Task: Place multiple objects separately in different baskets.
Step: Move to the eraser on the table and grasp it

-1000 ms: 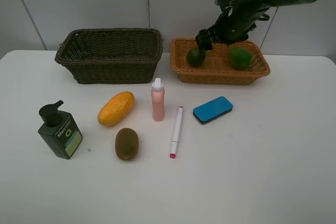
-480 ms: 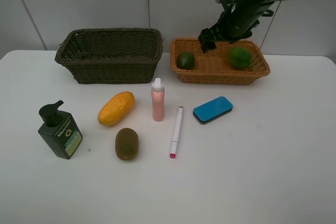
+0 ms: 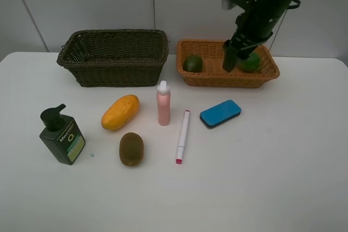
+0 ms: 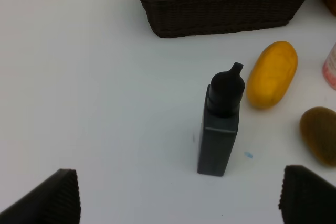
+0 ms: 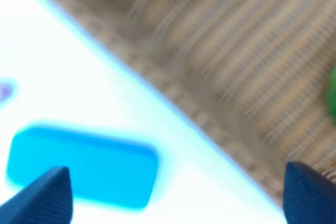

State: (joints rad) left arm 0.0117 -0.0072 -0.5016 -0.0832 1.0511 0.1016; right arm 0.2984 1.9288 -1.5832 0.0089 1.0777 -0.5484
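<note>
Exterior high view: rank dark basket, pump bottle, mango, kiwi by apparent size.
1. dark basket
2. pump bottle
3. mango, not far behind the bottle
4. kiwi

The right arm [image 3: 261, 9] comes in from the far right corner and slopes steeply down and leftward, its wrist bent so that the right gripper [image 3: 230, 61] points almost straight down at the far right of the scene. Its jaws stand wide apart with nothing between them. The left gripper [image 4: 178, 200] shows only in its own wrist view, jaws spread fully and empty, hovering above the near left of the table.
</note>
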